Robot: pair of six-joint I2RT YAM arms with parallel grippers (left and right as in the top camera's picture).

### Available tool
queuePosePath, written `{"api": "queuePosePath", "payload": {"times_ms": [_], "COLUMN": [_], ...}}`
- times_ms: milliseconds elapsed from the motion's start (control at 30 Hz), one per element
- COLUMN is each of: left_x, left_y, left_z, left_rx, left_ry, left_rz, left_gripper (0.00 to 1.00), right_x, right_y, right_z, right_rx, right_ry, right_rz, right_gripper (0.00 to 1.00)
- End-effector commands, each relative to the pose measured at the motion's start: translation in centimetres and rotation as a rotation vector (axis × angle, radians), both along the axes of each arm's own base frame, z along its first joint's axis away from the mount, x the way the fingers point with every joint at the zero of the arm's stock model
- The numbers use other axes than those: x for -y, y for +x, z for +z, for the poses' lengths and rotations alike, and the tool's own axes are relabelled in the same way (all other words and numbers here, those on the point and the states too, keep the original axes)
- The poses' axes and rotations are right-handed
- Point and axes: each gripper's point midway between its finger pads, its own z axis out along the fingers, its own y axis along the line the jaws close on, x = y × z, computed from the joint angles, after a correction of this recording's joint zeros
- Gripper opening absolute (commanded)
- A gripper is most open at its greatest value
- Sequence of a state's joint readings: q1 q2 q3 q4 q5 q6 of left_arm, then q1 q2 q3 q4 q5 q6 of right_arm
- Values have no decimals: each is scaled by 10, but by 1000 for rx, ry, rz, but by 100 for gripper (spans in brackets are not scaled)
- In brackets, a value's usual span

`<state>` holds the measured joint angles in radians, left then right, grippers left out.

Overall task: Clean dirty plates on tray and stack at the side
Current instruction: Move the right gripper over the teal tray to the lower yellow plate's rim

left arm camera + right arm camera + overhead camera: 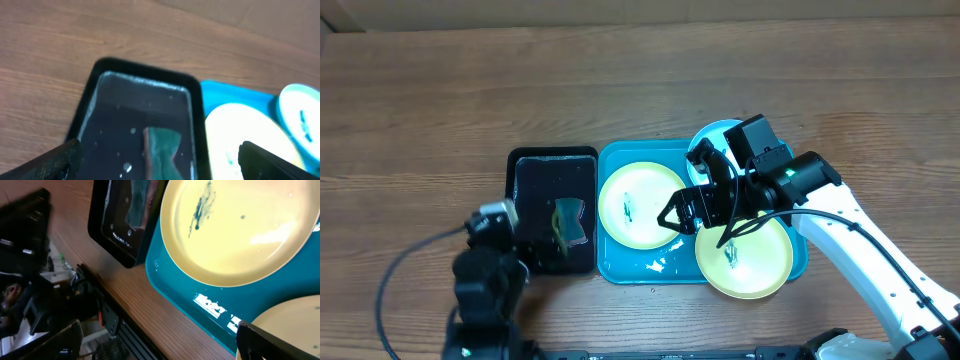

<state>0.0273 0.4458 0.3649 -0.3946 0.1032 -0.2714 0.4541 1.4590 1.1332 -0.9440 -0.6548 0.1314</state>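
Slippery plate!
My left tool (157,156) and right tool (670,216) both stand apart, holding nothing. The smeared plate (635,205) under my right tool could slide on the wet tray (620,268).

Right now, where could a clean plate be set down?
Bare table stretches beyond both trays and left of the black tray. The blue tray is crowded: three plates nearly fill it, the right gripper hovering over them.
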Motion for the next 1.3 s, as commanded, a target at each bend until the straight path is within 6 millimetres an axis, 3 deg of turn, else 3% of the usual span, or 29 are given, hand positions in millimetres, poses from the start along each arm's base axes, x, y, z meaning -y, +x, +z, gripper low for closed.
{"api": "queuePosePath", "payload": {"times_ms": [0,167,333,433,567,833,967,1133,1267], "left_x": [2,4,16,23,36,43,56,55,54], "left_y": [18,35,40,45,46,50,55,58,60], "left_z": [41,52,43,27,3,-36,-35,-35,-35], "left_rx": [-32,-281,-539,-625,-735,-877,-857,-840,-831], "left_ry": [-23,-34,-67,-119,-193,-233,-266,-256,-238], "left_rz": [-9,-16,-60,-67,-108,-126,-223,-232,-234], "left_gripper": [100,100,100,100,100,96,80,78,76], "right_x": [-5,-6,-5,2,25,20,17,17,17], "right_y": [6,7,9,17,34,55,61,61,62], "right_z": [14,15,14,7,-18,-47,-76,-125,-136], "right_rx": [50,54,62,81,70,100,48,-72,-99], "right_ry": [29,31,26,-35,-209,-260,-292,-346,-357], "right_rz": [8,8,5,-37,-180,-169,-161,-182,-199], "right_gripper": [100,100,100,100,100,100,93,78,68]}}
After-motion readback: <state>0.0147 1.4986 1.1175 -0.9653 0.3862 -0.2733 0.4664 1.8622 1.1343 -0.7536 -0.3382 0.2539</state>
